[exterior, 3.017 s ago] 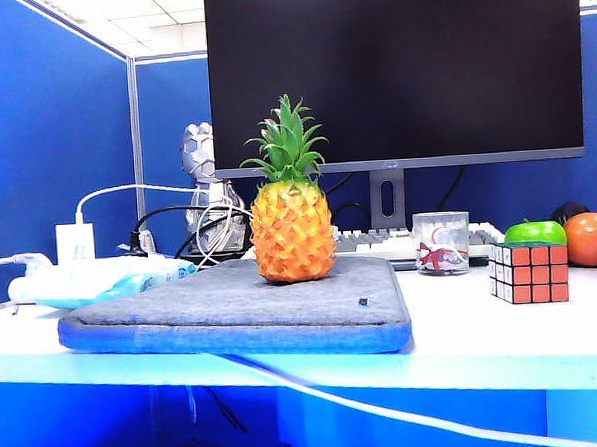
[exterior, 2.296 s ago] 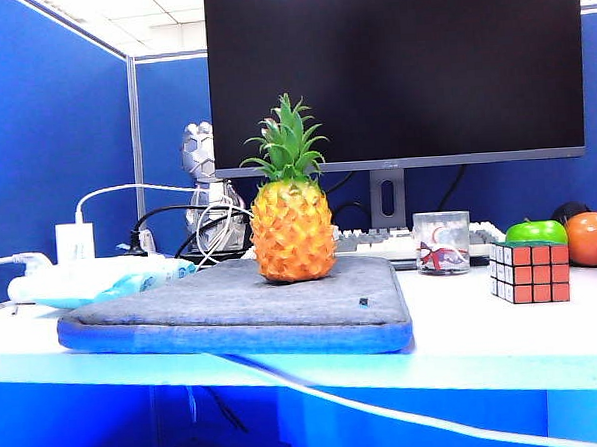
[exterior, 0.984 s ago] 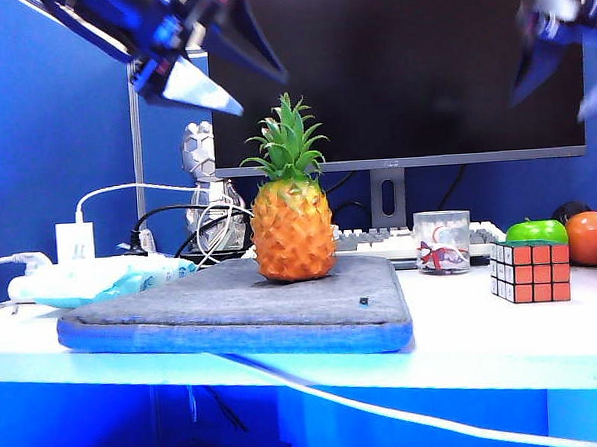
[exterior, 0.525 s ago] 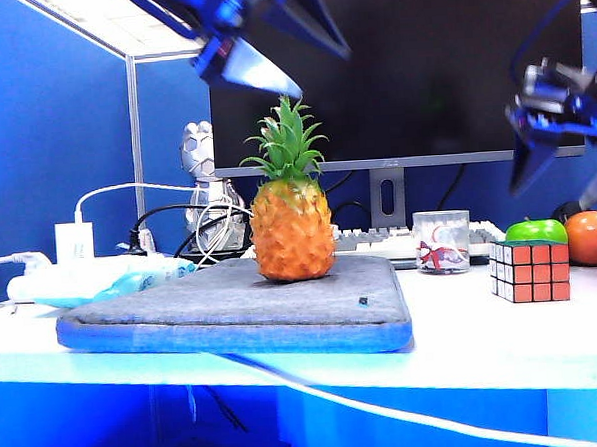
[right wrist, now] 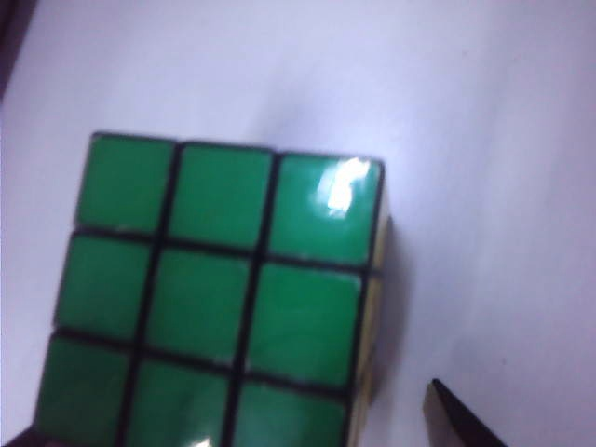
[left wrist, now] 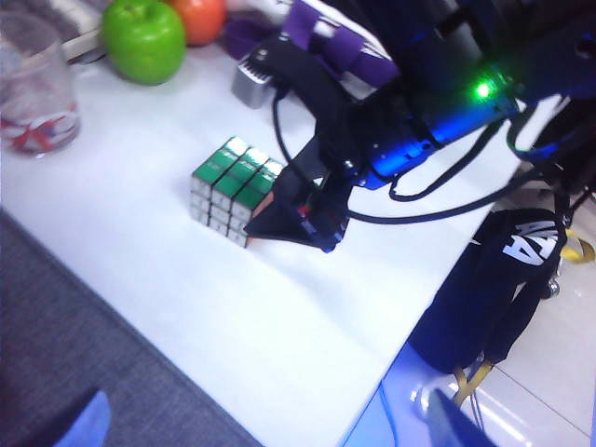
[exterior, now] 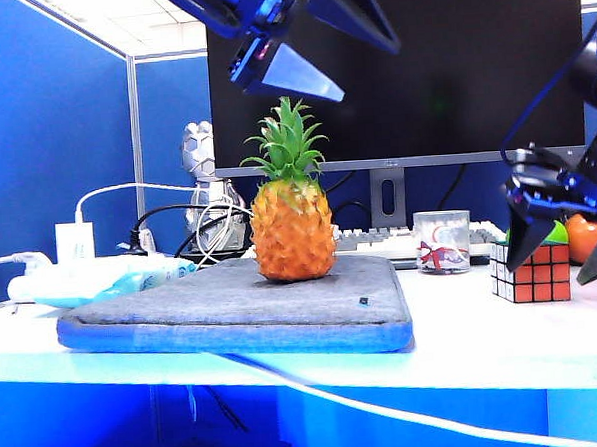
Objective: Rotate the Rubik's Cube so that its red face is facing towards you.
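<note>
Our right gripper [exterior: 566, 255] hangs wide open and empty straddling the Rubik's Cube [exterior: 529, 271], which sits between its slanted fingers near the table [exterior: 465, 340] edge, green side up. Our left gripper [exterior: 319, 42], also spread wide, hovers well apart above the pineapple [exterior: 292, 224]. We cannot make out the red face; an orange-red side faces the front.

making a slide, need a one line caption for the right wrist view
Open right gripper reaches at a slant to the Rubik's Cube, green face up, on the white table.
</note>
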You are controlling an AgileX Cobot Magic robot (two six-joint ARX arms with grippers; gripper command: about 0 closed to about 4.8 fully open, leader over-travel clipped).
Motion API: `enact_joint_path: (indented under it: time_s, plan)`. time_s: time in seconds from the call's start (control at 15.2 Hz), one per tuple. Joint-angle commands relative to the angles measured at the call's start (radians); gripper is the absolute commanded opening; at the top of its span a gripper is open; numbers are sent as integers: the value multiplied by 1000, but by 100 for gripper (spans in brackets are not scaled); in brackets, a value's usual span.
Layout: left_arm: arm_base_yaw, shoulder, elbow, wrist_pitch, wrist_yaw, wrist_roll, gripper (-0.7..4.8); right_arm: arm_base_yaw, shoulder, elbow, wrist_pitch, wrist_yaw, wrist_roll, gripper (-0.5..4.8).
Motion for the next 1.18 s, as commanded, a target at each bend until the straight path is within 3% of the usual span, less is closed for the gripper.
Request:
enact_joint_path:
  time_s: [0.07, 0.33, 0.52, 0.59, 0.66, 0.72, 0.79, 0.85, 0.98, 1.18]
  plan:
    - [-7, -2, 5, 13, 5, -7, 479, 16, 9, 25, 21, 4, 2, 479]
    - [-12, 0, 5, 13, 2, -11, 479, 88, 30, 73, 36, 43, 7, 479]
    - [-11, 0, 5, -9, 1, -28, 479, 90, 63, 77, 16, 59, 6, 479]
    - [-11, 0, 4, -12, 1, -28, 479, 90, 84, 77, 8, 70, -5, 454]
    - [-11, 0, 4, -11, 0, -29, 479, 90, 92, 77, 4, 69, -5, 303]
    - [-11, 0, 4, -11, -4, -29, 479, 90, 95, 77, 4, 70, -5, 207]
    - [-11, 0, 4, -12, -18, -28, 479, 90, 95, 77, 13, 69, -5, 162]
    - [-11, 0, 4, -12, -21, -28, 479, 90, 95, 79, 11, 69, -5, 86]
    - [-11, 0, 4, -11, -21, -24, 479, 90, 95, 95, 11, 57, -5, 39]
    - [-8, 0, 4, 1, -75, -1, 479, 87, 51, 173, -20, -26, -5, 39]
